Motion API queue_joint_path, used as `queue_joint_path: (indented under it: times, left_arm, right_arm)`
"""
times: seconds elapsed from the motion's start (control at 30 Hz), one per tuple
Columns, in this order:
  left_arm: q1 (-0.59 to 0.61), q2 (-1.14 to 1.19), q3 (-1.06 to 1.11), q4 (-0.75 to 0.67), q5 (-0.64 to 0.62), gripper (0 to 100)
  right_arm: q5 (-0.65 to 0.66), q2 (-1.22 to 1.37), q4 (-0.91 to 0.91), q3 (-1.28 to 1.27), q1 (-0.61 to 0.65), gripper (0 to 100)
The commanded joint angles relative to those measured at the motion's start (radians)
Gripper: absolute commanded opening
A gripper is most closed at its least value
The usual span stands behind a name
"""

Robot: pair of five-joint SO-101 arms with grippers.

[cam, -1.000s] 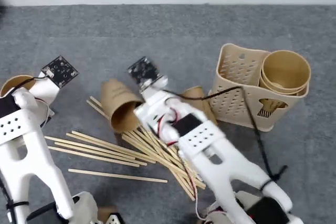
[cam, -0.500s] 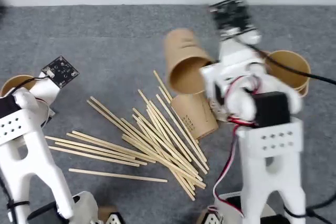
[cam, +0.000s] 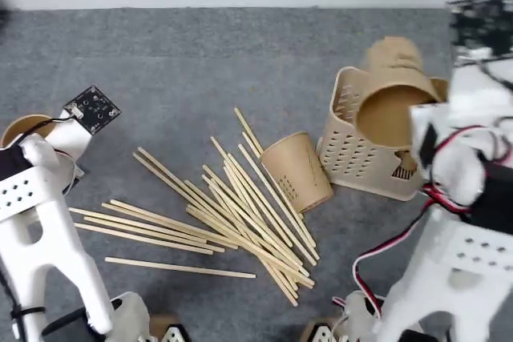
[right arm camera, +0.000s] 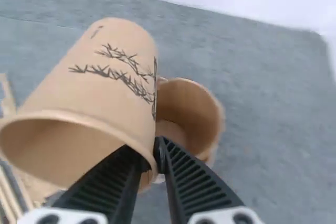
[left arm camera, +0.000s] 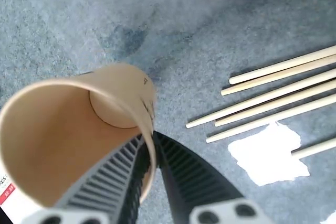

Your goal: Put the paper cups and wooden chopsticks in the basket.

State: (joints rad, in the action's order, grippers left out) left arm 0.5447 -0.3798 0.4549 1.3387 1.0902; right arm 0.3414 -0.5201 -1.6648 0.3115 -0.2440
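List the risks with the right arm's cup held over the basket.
The right gripper pinches only the rim of its paper cup, which is tilted over the basket; released so, it may jam across the cup already inside or tumble out. The left gripper has a similar rim hold on a second cup, which could slip.

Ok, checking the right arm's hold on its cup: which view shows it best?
The right wrist view: the right gripper clamps the paper cup by its rim, seen close up. The high view shows that cup tilted over the basket, the grip hidden. The left wrist view shows a different cup.
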Motion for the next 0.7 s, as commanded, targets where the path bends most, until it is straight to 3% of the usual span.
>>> queue_joint_path:
  times: [0.0, 0.5, 0.67]
  left_arm:
    - [0.003, -0.051, -0.004, 0.003, -0.011, 1]
    - [-0.002, -0.051, -0.012, 0.038, -0.011, 1]
    - [-0.002, -0.051, -0.012, 0.037, -0.011, 1]
  right_arm:
    - [0.037, -0.054, -0.061, 0.078, -0.091, 0.8]
    - [0.061, 0.027, -0.122, 0.081, -0.213, 1.3]
    - [0.054, 0.051, -0.099, 0.087, -0.206, 16.0]
